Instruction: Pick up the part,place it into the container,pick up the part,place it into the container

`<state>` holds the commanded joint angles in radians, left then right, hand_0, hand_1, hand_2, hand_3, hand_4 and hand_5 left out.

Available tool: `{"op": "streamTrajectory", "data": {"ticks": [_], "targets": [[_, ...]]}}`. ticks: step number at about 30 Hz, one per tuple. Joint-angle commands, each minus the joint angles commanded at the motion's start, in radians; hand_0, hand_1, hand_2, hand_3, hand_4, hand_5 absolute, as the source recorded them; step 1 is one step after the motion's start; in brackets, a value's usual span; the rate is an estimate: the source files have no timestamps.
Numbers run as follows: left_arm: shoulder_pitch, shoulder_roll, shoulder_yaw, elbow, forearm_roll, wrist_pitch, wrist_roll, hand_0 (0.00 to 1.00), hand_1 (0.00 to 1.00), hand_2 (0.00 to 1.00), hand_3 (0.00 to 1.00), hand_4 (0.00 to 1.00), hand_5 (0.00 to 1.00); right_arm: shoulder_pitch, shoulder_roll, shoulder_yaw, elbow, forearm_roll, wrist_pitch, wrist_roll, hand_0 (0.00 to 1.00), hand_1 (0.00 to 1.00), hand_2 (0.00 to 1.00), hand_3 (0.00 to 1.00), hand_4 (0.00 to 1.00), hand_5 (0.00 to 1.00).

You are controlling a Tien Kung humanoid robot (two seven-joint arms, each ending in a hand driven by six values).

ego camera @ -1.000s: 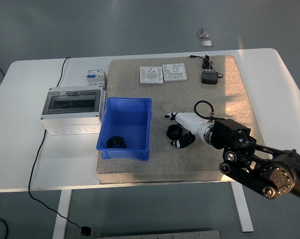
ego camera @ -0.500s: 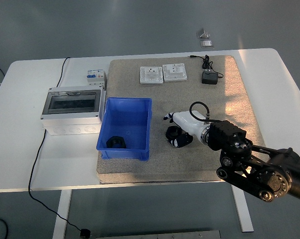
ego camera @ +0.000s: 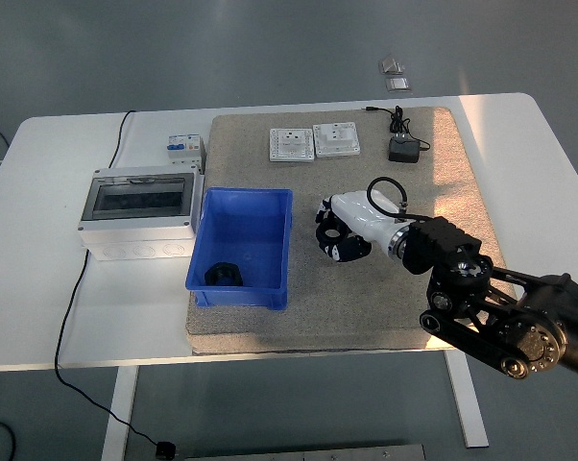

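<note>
My right hand (ego camera: pixel 335 238), white with black fingers, reaches in from the lower right over the brown mat (ego camera: pixel 366 298). Its fingers are curled around a small black ring-shaped part (ego camera: pixel 339 248), just right of the blue container (ego camera: pixel 246 194). Most of the part shows between the fingers, and I cannot tell whether it has left the mat. A second black part (ego camera: pixel 222 274) lies in the near left corner of the container. The left arm does not show.
A grey electrical box (ego camera: pixel 140 206) with a clear lid stands left of the container, with a circuit breaker (ego camera: pixel 185 149) behind it. Two white socket plates (ego camera: pixel 291 144) (ego camera: pixel 337 139) and a black power adapter (ego camera: pixel 402 149) lie at the mat's far edge.
My right hand moved left and away from me, closing over the black part that lay on the mat, and now sits slightly farther up the mat with the part in its fingers.
</note>
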<state>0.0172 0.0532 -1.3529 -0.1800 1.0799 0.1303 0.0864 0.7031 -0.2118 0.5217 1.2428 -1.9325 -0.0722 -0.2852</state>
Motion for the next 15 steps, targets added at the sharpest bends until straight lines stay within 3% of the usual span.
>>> {"op": "streamTrajectory", "data": {"ticks": [8,11,12,15], "targets": [[-0.001,-0.001,-0.002,0.0,0.002,0.003,-0.001,0.721,0.711,0.72,0.749,0.809,0.706,0.068,0.049,-0.096,0.009,0.15,-0.172,0.183,0.48,0.249,0.497,0.524,0.259,0.002],[-0.003,-0.002,-0.002,0.0,0.002,0.004,-0.002,0.721,0.711,0.72,0.749,0.809,0.706,0.09,0.068,-0.148,0.0,0.171,-0.129,0.238,0.48,0.249,0.497,0.524,0.259,0.002],[-0.004,-0.002,-0.002,0.0,0.002,0.004,-0.003,0.721,0.71,0.719,0.75,0.809,0.706,0.096,0.074,-0.163,-0.007,0.167,-0.104,0.245,0.55,0.316,0.549,0.551,0.279,0.002],[-0.005,-0.002,-0.001,0.0,-0.002,0.006,-0.006,0.721,0.71,0.719,0.75,0.809,0.706,0.105,0.084,-0.178,-0.017,0.145,-0.036,0.242,0.55,0.316,0.549,0.551,0.279,0.002]]}}
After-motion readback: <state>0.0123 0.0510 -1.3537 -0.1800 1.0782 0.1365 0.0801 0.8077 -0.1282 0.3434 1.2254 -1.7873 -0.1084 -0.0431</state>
